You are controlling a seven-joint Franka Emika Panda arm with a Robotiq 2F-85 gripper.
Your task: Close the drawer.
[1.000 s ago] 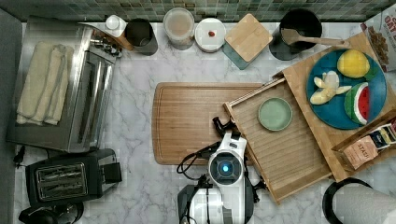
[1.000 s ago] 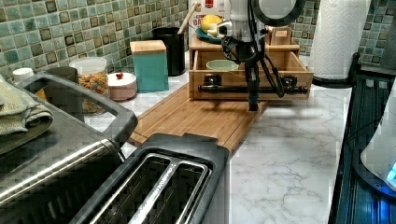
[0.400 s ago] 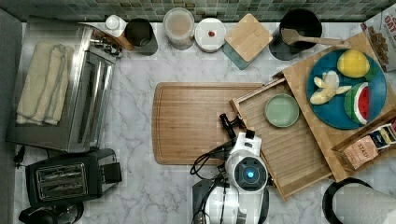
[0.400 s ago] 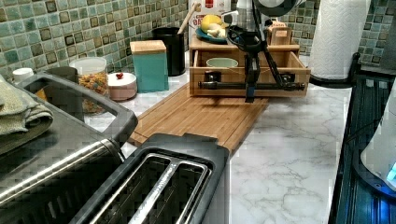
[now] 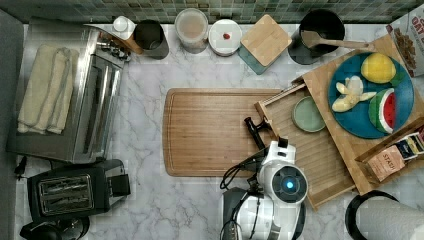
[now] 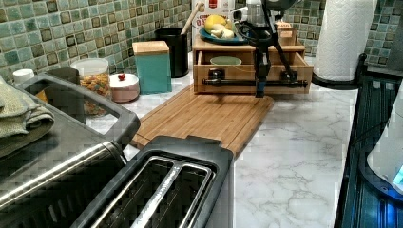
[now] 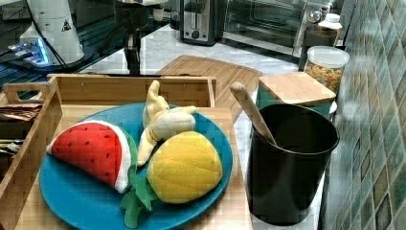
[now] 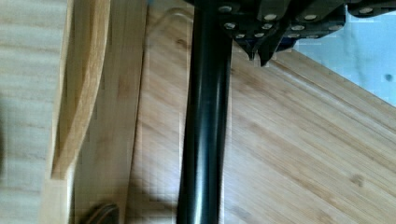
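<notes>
Against the drawer's black bar handle, the gripper presses; its fingers are nearly shut.

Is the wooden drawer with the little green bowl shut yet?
Not yet. The drawer sticks out over the cutting board, and the green bowl inside shows.

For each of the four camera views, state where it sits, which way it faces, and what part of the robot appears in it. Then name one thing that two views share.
Top view: overhead, looking straight down on the counter; the arm's wrist and the drawer.
Left view: low behind the toaster, facing the drawer front; the gripper at the handle.
Right view: beside the blue plate, facing back toward the toaster oven; the arm's base.
Wrist view: on the arm, close above the handle.
Shared: top and left views both show the cutting board.
</notes>
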